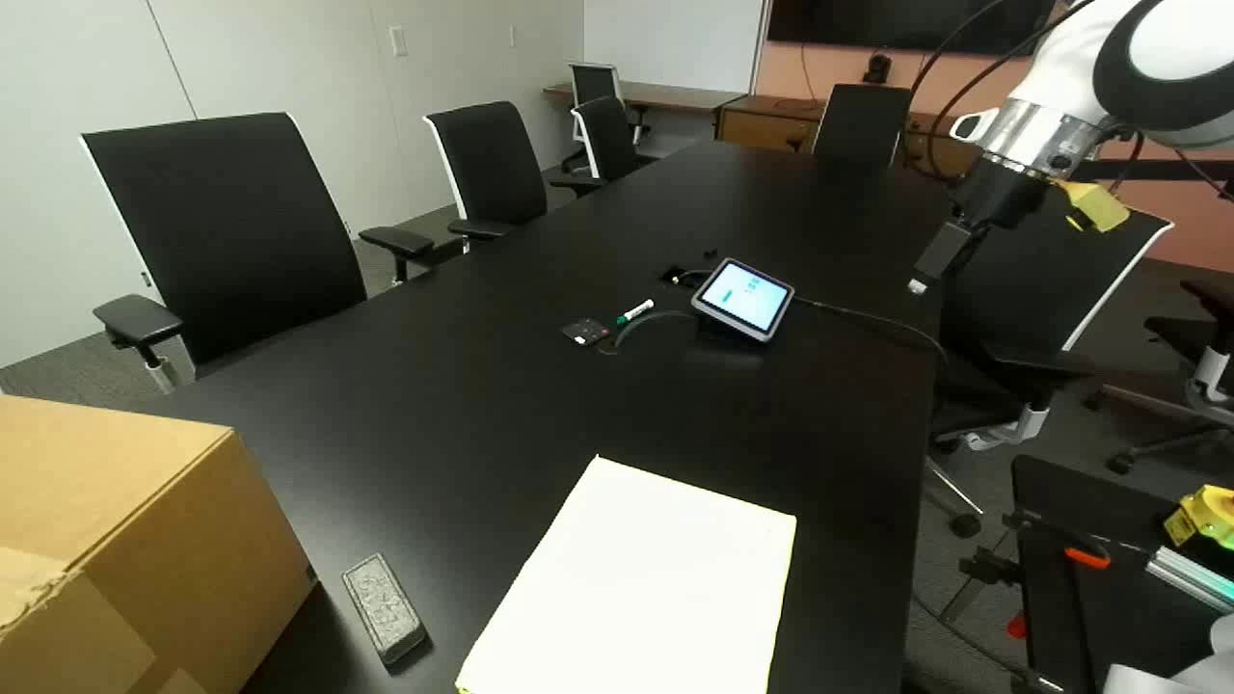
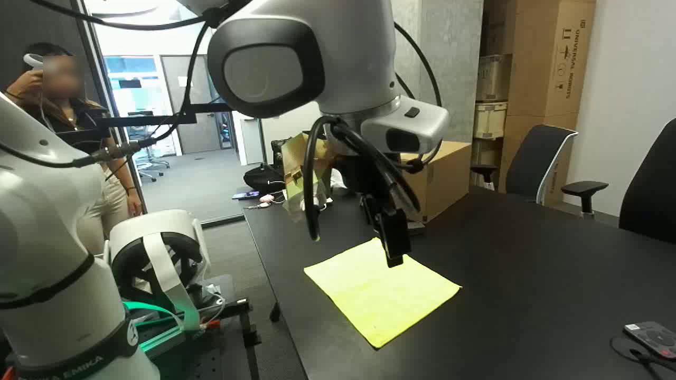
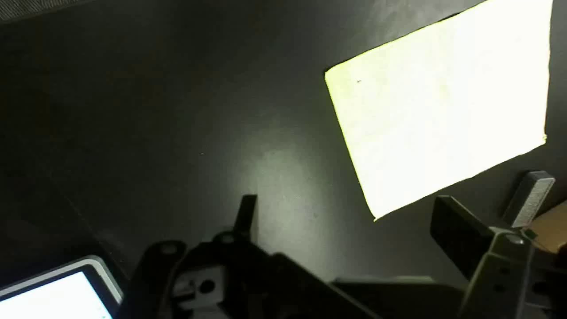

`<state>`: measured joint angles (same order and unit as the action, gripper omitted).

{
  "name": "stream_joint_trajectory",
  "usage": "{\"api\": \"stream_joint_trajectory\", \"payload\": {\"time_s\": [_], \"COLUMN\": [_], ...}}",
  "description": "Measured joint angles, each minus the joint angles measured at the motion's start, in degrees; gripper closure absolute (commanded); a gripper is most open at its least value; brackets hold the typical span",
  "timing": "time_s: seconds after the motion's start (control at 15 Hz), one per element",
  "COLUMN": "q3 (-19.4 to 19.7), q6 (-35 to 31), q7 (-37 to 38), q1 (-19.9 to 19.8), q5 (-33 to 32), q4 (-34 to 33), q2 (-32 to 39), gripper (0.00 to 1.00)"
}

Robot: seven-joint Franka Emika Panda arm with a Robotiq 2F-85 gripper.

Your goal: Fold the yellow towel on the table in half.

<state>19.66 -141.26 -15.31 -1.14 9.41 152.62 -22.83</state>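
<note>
Table (image 1: 463,405), one. Yellow towel (image 1: 646,578), one, near a long edge. Cardboard box (image 1: 193,559), one, by the opposite long edge; grey block (image 1: 384,607), one, beside it. In from the edges: tablet (image 1: 742,297), one; marker (image 1: 636,310), one; small dark device (image 1: 584,333), one. Chair backs (image 1: 227,231) in an exterior view, six: three on the box-side edge, one on the towel-side edge, one at the far short edge, one past a far corner. Gripper (image 3: 345,201), one; fingers (image 3: 245,217), two. Person (image 2: 112,200), one, beyond the towel-side edge.

Free air over towel (image 1: 656,578), block (image 1: 384,607) beside, box (image 1: 183,573) near
</note>
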Motion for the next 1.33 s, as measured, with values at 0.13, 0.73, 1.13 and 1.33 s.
{"api": "stream_joint_trajectory", "payload": {"time_s": [0.13,0.73,1.13,1.33], "q3": [0.0,-2.33,-5.49,-8.56], "q6": [-0.03,-4.88,-17.67,-18.24], "q7": [0.0,-0.24,-6.47,-10.49], "q1": [0.0,0.65,7.64,8.77], "q5": [0.0,3.6,26.5,38.07], "q4": [-0.5,0.08,-2.29,-6.07], "q2": [-0.03,7.49,24.34,31.63], "gripper": [0.0,0.0,0.0,0.0]}}
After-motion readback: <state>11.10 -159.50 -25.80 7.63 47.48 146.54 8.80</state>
